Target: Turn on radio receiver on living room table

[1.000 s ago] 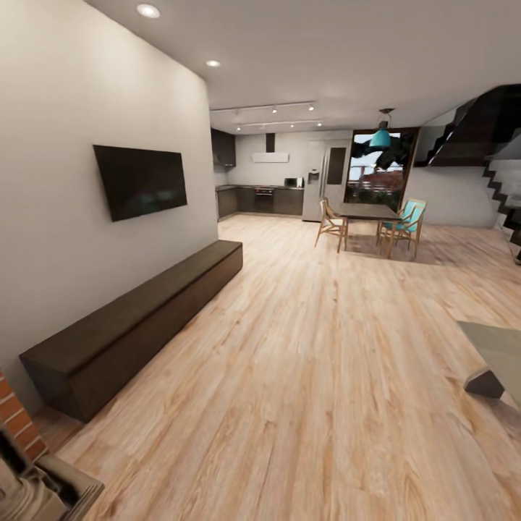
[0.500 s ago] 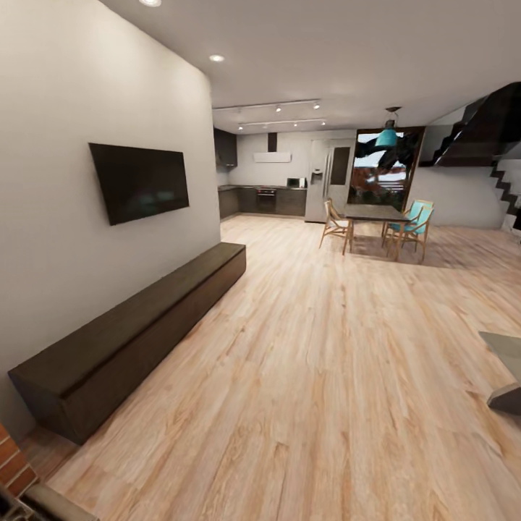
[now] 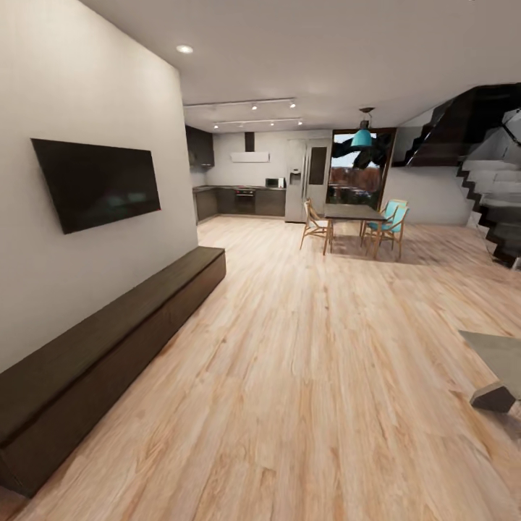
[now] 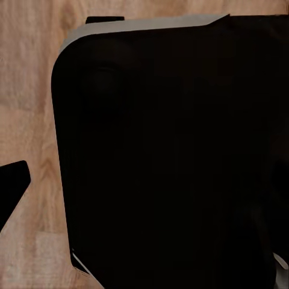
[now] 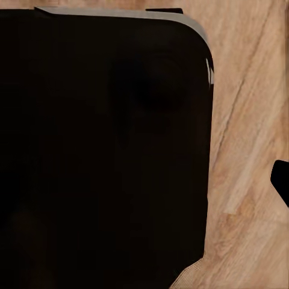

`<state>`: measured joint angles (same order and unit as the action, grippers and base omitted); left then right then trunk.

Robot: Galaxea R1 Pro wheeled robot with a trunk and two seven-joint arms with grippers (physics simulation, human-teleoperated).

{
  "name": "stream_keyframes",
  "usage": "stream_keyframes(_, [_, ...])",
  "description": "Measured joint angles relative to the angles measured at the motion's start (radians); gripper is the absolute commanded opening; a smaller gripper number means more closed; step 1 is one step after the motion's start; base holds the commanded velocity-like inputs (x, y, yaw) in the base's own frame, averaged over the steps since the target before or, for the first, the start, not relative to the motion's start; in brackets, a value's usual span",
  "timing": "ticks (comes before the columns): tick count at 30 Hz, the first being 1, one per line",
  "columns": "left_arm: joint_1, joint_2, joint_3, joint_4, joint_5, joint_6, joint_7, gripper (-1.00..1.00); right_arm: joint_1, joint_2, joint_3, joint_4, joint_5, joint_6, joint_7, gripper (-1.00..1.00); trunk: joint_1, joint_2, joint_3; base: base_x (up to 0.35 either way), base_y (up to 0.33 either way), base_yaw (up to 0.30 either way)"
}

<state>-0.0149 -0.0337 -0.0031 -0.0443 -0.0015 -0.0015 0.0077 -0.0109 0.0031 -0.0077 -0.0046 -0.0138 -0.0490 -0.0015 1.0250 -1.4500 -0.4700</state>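
Note:
The radio receiver is out of view. A corner of the low table (image 3: 498, 352), with a glossy grey top and a dark angled leg, pokes in at the head view's right edge. Light wood plank floor (image 3: 311, 347) of the living room stretches ahead of me. In the left wrist view a dark fingertip (image 4: 11, 188) shows at the picture's edge beside my black body (image 4: 168, 156). In the right wrist view a dark fingertip (image 5: 282, 180) likewise shows beside my body (image 5: 102, 144). Neither view shows how the jaws stand.
A long dark wooden bench (image 3: 108, 340) runs along the left wall under a wall-mounted TV (image 3: 98, 181). Far ahead stand a dining table with chairs (image 3: 351, 213) and a kitchen (image 3: 246, 199). Dark stairs (image 3: 496, 210) rise at the right.
The camera has moved: the whole picture has shifted, the brick fireplace corner has left the bottom left, and the bench and TV now sit further left and larger.

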Motion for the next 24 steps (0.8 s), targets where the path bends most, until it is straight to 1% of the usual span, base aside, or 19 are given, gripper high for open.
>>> stream_keyframes(24, [0.001,0.000,0.000,0.000,0.000,0.000,0.000,1.00,0.000,0.000,0.001,0.000,0.000,0.000,0.000,1.00,0.000,0.000,0.000,0.323,0.000,-0.286])
